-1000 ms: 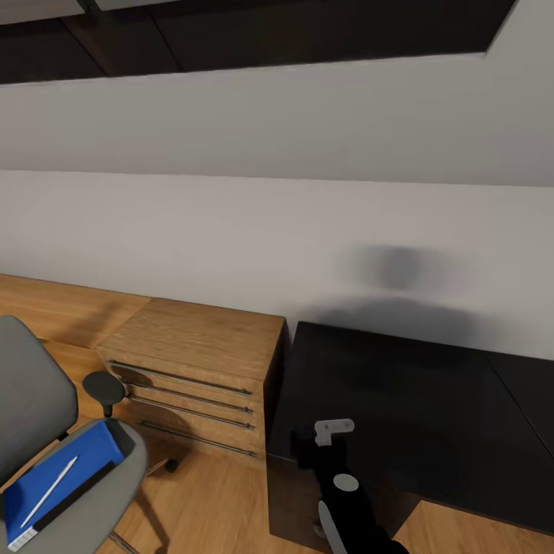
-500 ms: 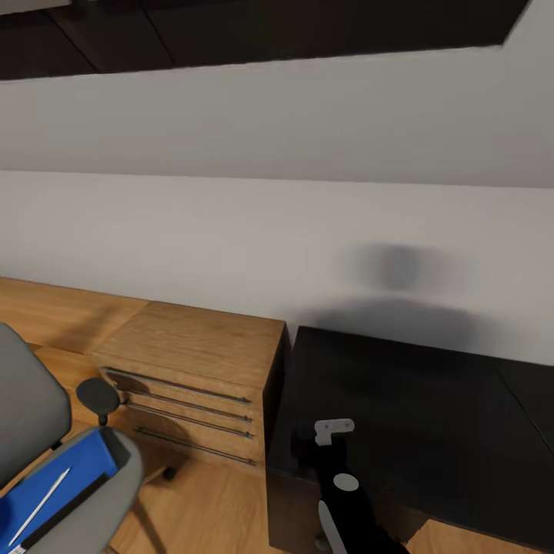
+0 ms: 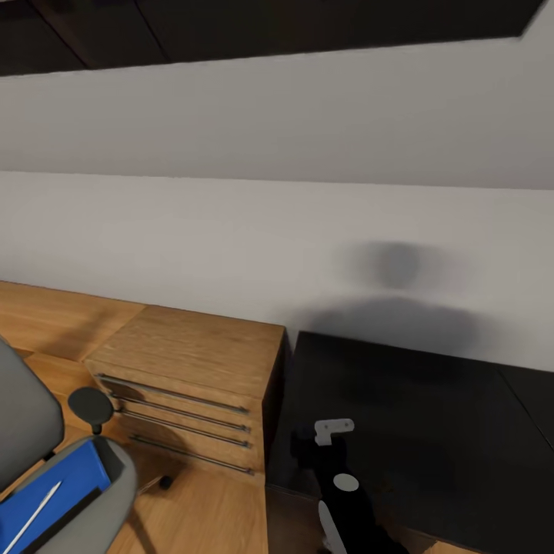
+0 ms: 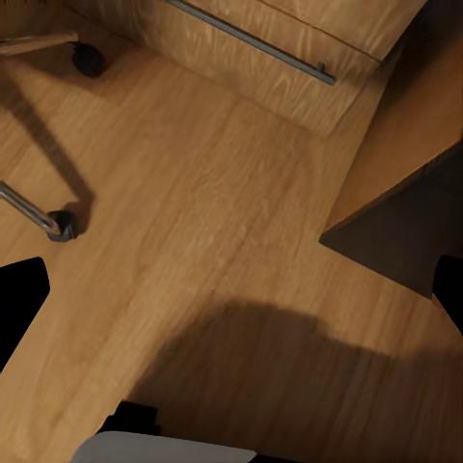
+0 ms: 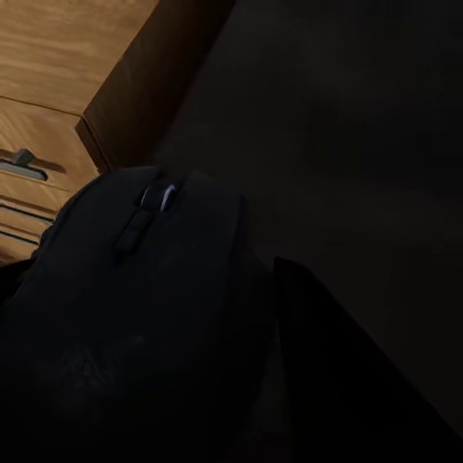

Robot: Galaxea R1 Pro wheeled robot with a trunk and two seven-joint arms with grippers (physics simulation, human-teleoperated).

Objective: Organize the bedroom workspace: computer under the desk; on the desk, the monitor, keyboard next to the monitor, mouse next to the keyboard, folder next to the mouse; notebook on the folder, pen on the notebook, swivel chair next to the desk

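Observation:
The mouse point(image 5: 145, 289), dark with a scroll wheel, sits close up in the right wrist view between dark fingers point(image 5: 328, 367). My right gripper point(image 3: 306, 454) is shut on it, low over the near left corner of the glossy black desk point(image 3: 431, 400). At the lower left stands the swivel chair point(image 3: 23, 419), its grey seat bearing the blue folder point(image 3: 58, 492). A thin white pen point(image 3: 31, 517) lies on the folder. My left gripper point(image 4: 233, 299) hangs open above the wood floor, with two chair castors point(image 4: 60, 225) and the desk's corner point(image 4: 405, 241) in its view.
A low oak drawer unit point(image 3: 192, 346) with long metal handles stands against the desk's left end and beside the chair's black armrest point(image 3: 90, 402). A grey-white wall runs behind both, under a dark skylight. Light wood floor lies between chair and drawers.
The head view has barely changed; the chair and folder now show less at the edge. My right arm keeps its place in the view.

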